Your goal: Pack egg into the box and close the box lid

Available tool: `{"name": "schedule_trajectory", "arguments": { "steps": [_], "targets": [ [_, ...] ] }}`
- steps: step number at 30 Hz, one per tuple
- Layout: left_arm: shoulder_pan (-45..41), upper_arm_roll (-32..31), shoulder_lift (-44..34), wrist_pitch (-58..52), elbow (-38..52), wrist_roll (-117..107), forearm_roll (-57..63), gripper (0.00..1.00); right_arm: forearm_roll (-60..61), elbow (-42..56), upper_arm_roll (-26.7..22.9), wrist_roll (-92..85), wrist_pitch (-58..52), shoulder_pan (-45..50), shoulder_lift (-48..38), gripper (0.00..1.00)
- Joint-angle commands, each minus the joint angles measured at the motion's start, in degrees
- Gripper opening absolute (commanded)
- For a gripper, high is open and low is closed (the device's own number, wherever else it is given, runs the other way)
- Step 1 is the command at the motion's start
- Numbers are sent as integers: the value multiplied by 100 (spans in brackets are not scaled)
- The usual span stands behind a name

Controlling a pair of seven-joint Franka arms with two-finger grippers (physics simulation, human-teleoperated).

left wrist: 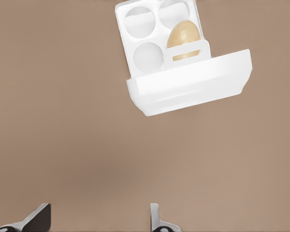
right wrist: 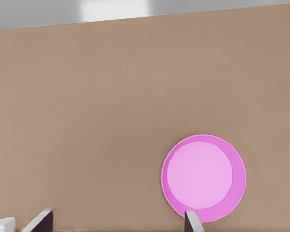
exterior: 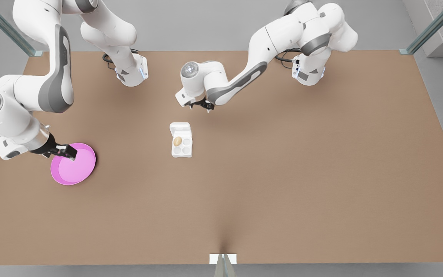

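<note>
- Two end effectors logged. Nearest the front camera: right end effector (exterior: 69, 152), at the front view's left, hanging over the rim of the round pink plate (exterior: 76, 169). Its wrist view shows fingertips spread, nothing between them: released. This arm waits, well apart from the carton.
- Mid-table: small white four-cup egg carton (exterior: 182, 147) on the brown table (exterior: 283, 173). Smooth tan-brown oval egg (exterior: 177, 141) already seated in the far cup on the front view's left; the other three cups are bare.
- Plain white rounded-square lid (exterior: 180, 128) hinged on the tray's far edge, standing open, tilted back.
- Farthest: left end effector (exterior: 202, 105), just beyond the lid and slightly toward the front view's right. Left wrist view: fingertips (left wrist: 157, 220) apart, nothing held: released.
- Key relation: the lid (left wrist: 191, 84) lies between the left end effector and the egg (left wrist: 183, 38); its back faces that end effector.
- Judgement: packing done; closing remains. Left arm is nearer; pushing the lid away from itself, over the tray, should shut it.
</note>
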Motion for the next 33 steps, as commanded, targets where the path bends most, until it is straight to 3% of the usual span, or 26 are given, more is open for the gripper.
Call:
{"name": "schedule_trajectory", "arguments": {
  "steps": [1, 2, 10, 25, 26, 27, 29, 30, 33],
  "targets": [
    [-197, 183, 204, 102, 175, -3093, 350, 100, 170, 351, -78, -1338, -1020, 158, 50, 100],
    [-453, 439, 415, 102, 491, -3084, 341, 100, 144, 483, 10, -1329, -1265, 193, 42, 100],
    [-295, 553, 582, 31, 1169, -2530, 350, 100, 91, 834, 28, -1083, -1609, 501, 68, 100],
    [-339, 553, 679, 304, 1292, -2495, 350, 100, 118, 843, 19, -1092, -1644, 474, 68, 100],
    [-347, 553, 688, 313, 1292, -2512, 350, 91, 118, 852, 19, -1092, -1644, 474, 68, 100],
    [-383, 544, 688, 357, 1415, -2662, 332, 26, 118, 852, 19, -1092, -1644, 483, 68, 100],
    [-462, 544, 732, 391, 1450, -2662, 332, 21, 118, 852, 19, -1092, -1644, 483, 59, 100],
    [-514, 553, 828, 471, 1459, -2452, 612, 96, 109, 852, 19, -1092, -1644, 483, 68, 100],
    [-506, 553, 1066, 471, 1467, -2293, 930, 100, 109, 852, 19, -1083, -1653, 474, 59, 100]
  ]
}}
